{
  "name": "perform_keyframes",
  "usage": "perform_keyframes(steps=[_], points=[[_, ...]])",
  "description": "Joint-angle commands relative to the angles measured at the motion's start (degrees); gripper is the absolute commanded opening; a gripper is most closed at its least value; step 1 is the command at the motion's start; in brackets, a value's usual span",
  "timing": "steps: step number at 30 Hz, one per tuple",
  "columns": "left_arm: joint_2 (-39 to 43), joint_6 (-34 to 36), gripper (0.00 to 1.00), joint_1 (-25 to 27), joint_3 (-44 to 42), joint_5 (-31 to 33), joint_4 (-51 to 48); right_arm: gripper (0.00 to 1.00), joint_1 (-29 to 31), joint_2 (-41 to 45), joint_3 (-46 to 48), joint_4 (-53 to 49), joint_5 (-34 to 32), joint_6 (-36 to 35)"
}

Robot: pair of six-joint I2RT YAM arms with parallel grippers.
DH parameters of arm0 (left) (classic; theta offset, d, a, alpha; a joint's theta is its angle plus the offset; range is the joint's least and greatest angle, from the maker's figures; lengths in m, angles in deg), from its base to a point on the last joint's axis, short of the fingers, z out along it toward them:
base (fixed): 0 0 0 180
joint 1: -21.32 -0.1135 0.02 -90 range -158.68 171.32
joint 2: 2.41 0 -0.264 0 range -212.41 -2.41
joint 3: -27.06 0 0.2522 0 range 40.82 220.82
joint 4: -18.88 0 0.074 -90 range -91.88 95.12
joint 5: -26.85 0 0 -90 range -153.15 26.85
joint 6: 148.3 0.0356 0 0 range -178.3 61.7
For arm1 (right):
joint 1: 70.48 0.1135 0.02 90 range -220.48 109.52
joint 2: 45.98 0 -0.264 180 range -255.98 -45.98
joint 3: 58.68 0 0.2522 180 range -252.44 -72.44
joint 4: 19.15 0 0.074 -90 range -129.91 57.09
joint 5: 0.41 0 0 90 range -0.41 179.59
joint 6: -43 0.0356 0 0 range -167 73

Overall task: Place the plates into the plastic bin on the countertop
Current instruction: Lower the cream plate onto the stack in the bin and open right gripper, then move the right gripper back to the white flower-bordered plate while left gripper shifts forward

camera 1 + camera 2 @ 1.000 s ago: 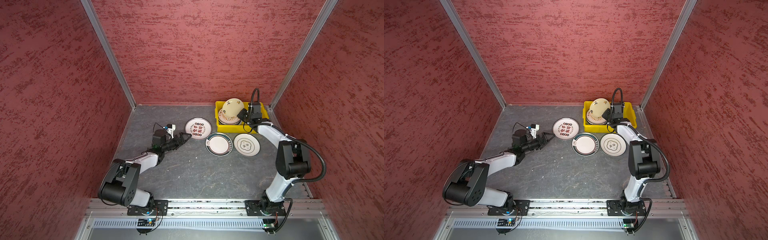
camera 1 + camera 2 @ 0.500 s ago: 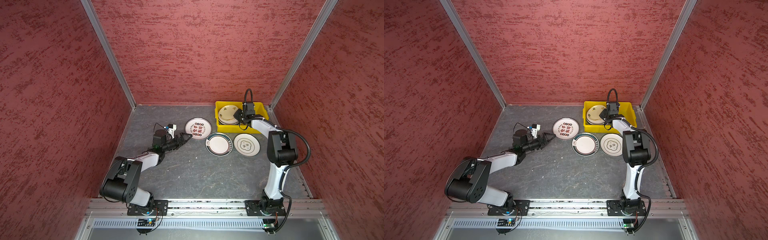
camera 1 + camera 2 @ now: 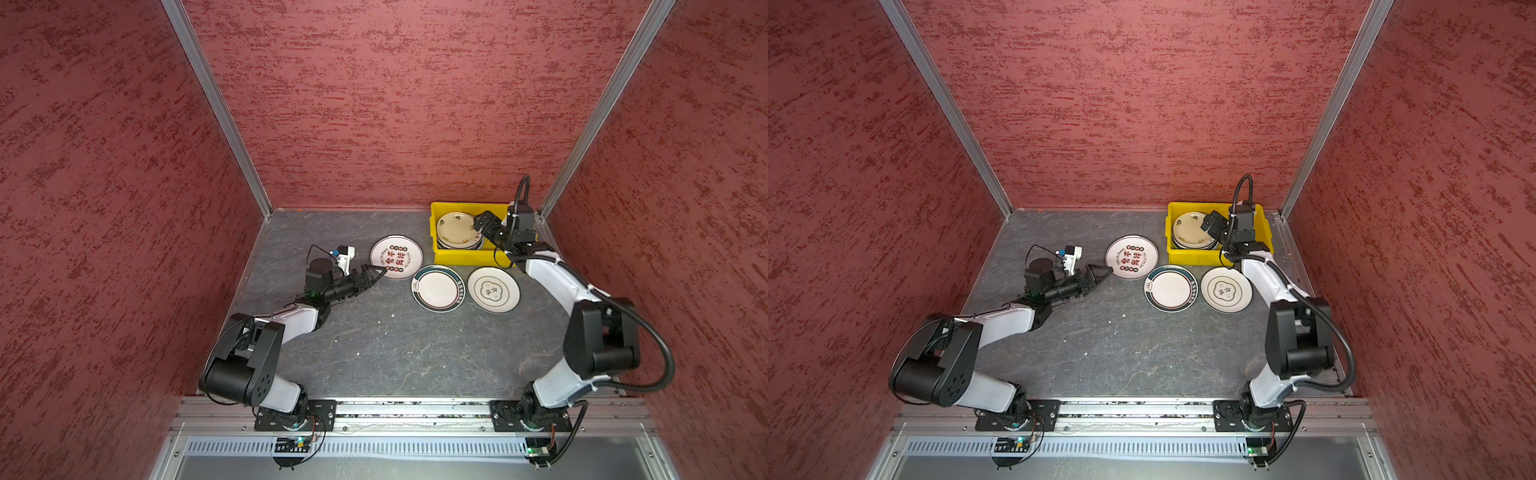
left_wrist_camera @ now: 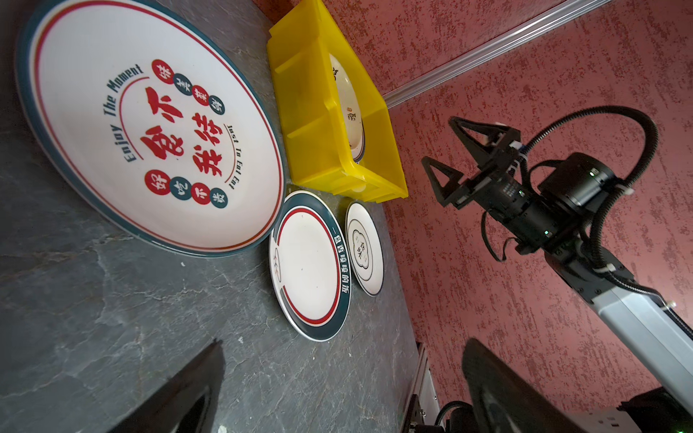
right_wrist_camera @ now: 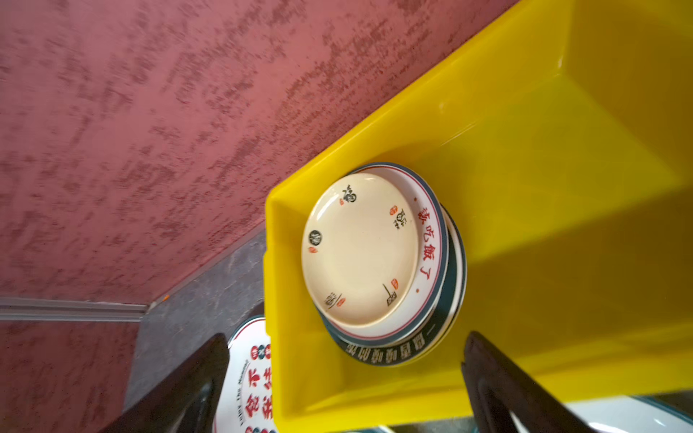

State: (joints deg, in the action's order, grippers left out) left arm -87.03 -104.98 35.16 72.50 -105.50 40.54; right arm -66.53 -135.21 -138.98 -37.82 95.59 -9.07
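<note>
The right arm's wrist covers the right half of the plastic bin (image 3: 451,254) in both top views. Of the stack of plates (image 5: 446,300) in the bin only the rims show beneath the top cream plate (image 5: 360,251), so their count cannot be told. In each wrist view the gripper's own fingers are cut off by the frame edge.

A second ago the right gripper (image 4: 439,140) held the cream plate tilted above the bin. Now that plate lies flat on the stack, the jaws stand wide apart with nothing between them, and the gripper has drawn back toward the bin's right side. The left arm has not moved.

The bin sits in the back right corner of the countertop (image 3: 374,353), with the stack at its left end. The right gripper hangs just right of the stack, above the bin.

Three plates lie flat on the countertop. The red-lettered plate (image 3: 396,257) is just left of the bin. The green-rimmed plate (image 3: 437,287) and the flower-emblem plate (image 3: 493,289) lie side by side before its front wall.

The left gripper (image 3: 1100,272) is spread wide and empty. Its tips are well above the red-lettered plate's near left rim and do not touch it.
</note>
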Motion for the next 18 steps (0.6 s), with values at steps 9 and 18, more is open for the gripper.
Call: perform_keyframes(steps=[9, 18], points=[[0.42, -0.17, 0.99, 1.16, 0.32, 0.0, 0.38, 0.99, -2.02, 23.13, 21.98, -0.26, 13.07, 1.72], [3.35, -3.22, 0.99, 4.01, 2.28, 5.31, -5.18, 0.99, -2.26, 28.31, 33.55, -0.5, 13.35, 4.75]])
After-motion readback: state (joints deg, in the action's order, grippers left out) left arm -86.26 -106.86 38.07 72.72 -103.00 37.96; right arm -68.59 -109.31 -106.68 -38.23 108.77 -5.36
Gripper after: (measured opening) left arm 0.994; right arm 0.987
